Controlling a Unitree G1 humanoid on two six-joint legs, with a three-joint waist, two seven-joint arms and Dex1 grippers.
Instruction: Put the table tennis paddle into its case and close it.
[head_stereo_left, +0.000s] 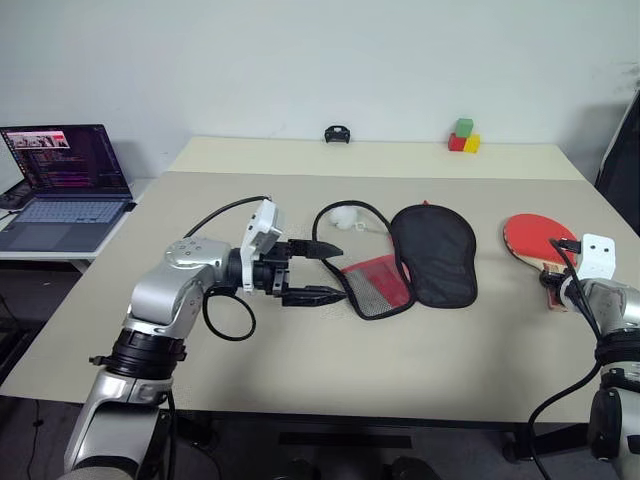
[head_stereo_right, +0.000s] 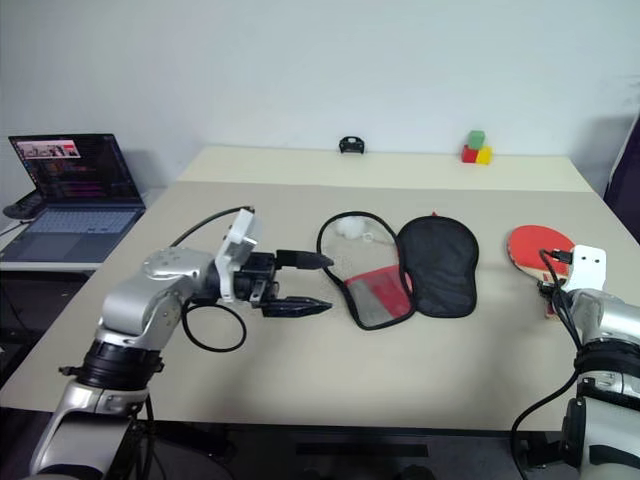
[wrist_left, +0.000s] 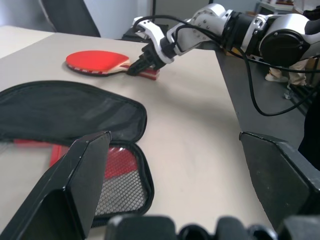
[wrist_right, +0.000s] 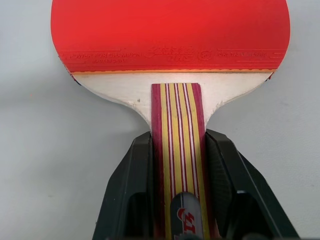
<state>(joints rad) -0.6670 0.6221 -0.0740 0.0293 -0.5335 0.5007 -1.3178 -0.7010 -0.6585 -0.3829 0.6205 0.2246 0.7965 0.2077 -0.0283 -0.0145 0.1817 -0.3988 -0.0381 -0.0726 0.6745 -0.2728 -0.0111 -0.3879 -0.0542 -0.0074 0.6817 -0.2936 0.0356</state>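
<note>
The paddle (head_stereo_left: 534, 238) lies flat on the pale bench (head_stereo_left: 300, 350) at its right side, red face up, handle (wrist_right: 179, 165) toward the robot. The right hand (wrist_right: 179, 190) is clenched on that handle: its two black fingers (wrist_right: 131, 190) press against both long edges of the striped wood, and the paddle rests on the bench surface. The case (head_stereo_left: 432, 254) lies near the middle of the bench, well apart from the paddle; it is unzipped and spread open, the black fabric half to the right and the mesh panel (head_stereo_left: 378, 285) with its red patch to the left, the two halves joined along one edge. A small white ball (head_stereo_left: 345, 217) sits just behind the mesh half, inside a loop of the case's black rim. The left hand (head_stereo_left: 318, 272) hangs above the bench just left of the mesh half, pointing toward it, its fingers (head_stereo_left: 312, 296) spread wide and released, holding nothing. At the far edge of the bench stand a small black object (head_stereo_left: 337, 134) and a cluster of green, red and yellow blocks (head_stereo_left: 463, 137). An open laptop (head_stereo_left: 62, 185) sits on a separate surface to the left.
</note>
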